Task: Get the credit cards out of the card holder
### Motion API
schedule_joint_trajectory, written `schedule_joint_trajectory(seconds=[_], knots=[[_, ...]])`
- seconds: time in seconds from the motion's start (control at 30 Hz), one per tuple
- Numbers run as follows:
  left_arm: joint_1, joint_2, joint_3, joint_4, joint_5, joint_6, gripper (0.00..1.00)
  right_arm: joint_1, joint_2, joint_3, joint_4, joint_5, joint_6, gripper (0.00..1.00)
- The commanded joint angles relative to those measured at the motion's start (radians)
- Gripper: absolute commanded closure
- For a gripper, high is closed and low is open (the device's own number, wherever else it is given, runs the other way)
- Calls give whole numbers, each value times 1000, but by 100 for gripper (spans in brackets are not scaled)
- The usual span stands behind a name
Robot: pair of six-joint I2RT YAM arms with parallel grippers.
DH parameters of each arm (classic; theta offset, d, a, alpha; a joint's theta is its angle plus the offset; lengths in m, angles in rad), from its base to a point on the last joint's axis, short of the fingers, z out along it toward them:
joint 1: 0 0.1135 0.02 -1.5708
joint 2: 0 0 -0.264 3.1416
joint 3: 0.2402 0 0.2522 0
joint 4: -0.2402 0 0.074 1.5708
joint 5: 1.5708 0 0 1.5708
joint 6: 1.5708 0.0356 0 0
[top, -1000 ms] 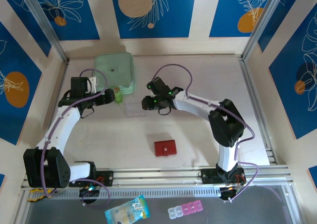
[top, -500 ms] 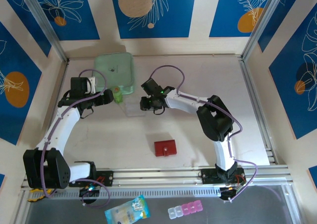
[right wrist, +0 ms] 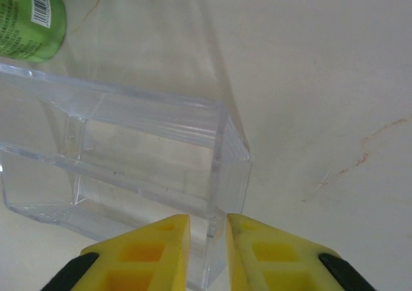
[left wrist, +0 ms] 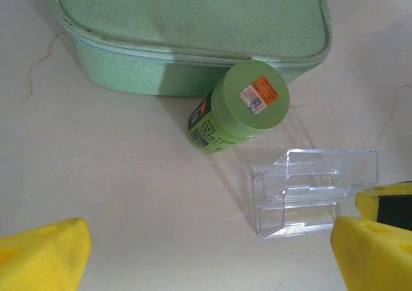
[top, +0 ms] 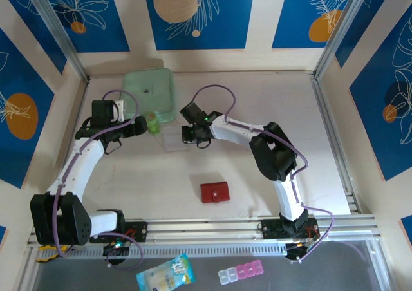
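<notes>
Lying flat on the pale table [top: 277, 98], the card holder [top: 214, 192] is a small dark red wallet, seen closed from above, at about 6 o'clock of the table's middle, between the two arm bases and well apart from both grippers. Item two: a clear acrylic stand [right wrist: 129, 156], stepped and see-through, sits at about 11 o'clock from the card holder. Item three: a green bottle [left wrist: 238, 107] with an orange-and-white sticker on its cap stands upright just beside the stand at the stand's 10 o'clock, its far side against the pouch. Item four: a mint-green square pouch [left wrist: 187, 20], zipped, at 12 o'clock of the bottle. Left gripper [left wrist: 209, 239]: its yellow fingers [left wrist: 42, 255] are spread wide apart, holding nothing, poised over the table with the bottle and stand in front of it. Right gripper [right wrist: 208, 223]: its yellow fingertips are drawn close together, with the end wall of the clear acrylic stand in the narrow gap between them, at the stand's 3 o'clock end in the overhead view. On the dark shelf at 6 o'clock, below the table's rail: a pale blue packet [top: 165, 275] and a pill organiser [top: 240, 273] with clear and pink cells.
</notes>
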Motion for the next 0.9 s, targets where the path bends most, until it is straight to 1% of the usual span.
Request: schedule_joint_trajectory(seconds=[0.0,0.17,0.4,0.47,0.53,0.7,0.87], knots=[[5,-17,30,-21,-11,8,5,8,15,37,-28,24,1,80],[5,-12,30,-21,-9,6,5,7,19,38,-31,27,1,85],[5,-7,31,-22,-10,6,5,7,7,44,-46,48,-8,88],[5,-7,31,-22,-12,7,5,6,1,45,-52,58,-10,92],[5,-6,30,-24,-15,7,5,1,-6,45,-61,65,-10,93],[5,-10,29,-25,-28,13,5,-29,-40,35,-88,97,-28,94],[5,-5,29,-24,-26,12,5,-94,-109,-22,-106,128,-55,94]])
